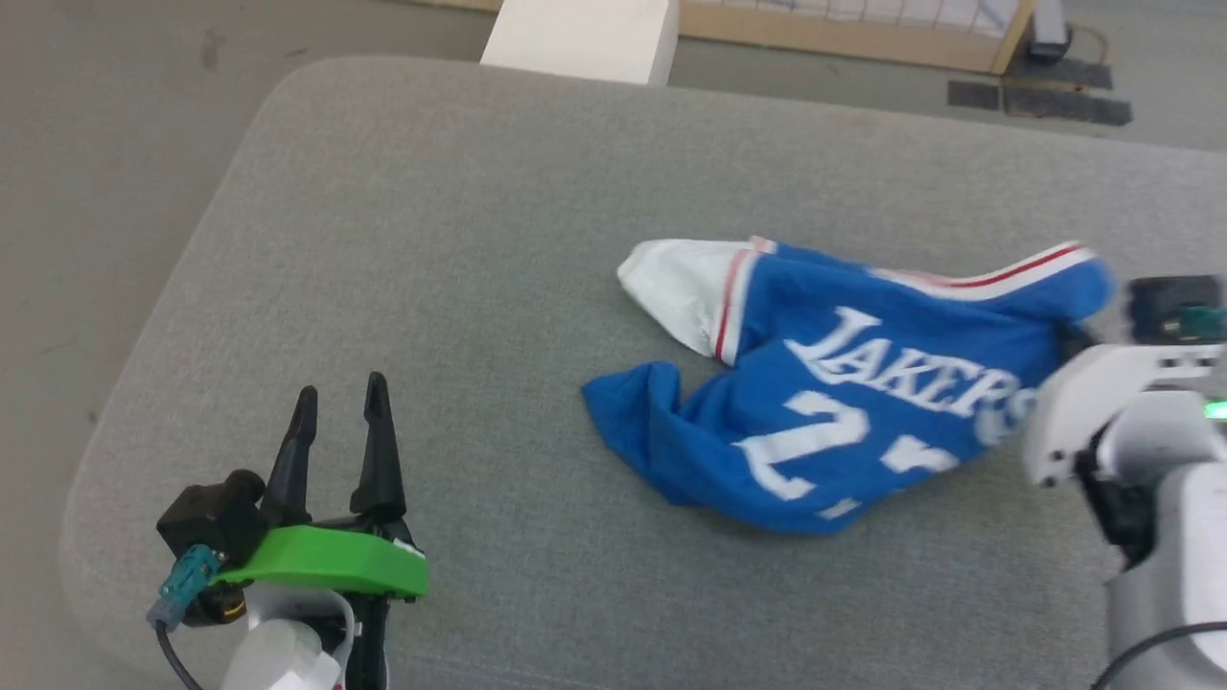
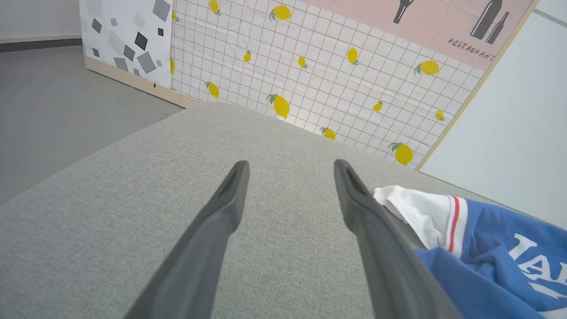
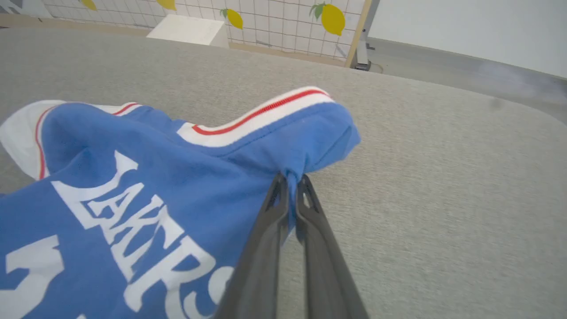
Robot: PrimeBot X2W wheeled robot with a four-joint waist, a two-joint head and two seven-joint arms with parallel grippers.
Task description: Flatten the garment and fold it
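Lying crumpled toward the right edge of the grey fabric-covered cushion [image 1: 431, 240]: royal-blue jersey T-shirt [image 1: 844, 402] with white sleeve, red-and-white striped trim, white lettering. Right gripper [image 3: 292, 179]: clamped tight on a blue fold of the shirt just below the striped trim. Left gripper [image 1: 340, 393]: spread wide, empty, near the front-left corner, well apart from the shirt.

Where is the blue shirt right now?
In the head view, the blue shirt lies crumpled on the right side of the grey cushion, one edge pinched in the right gripper.
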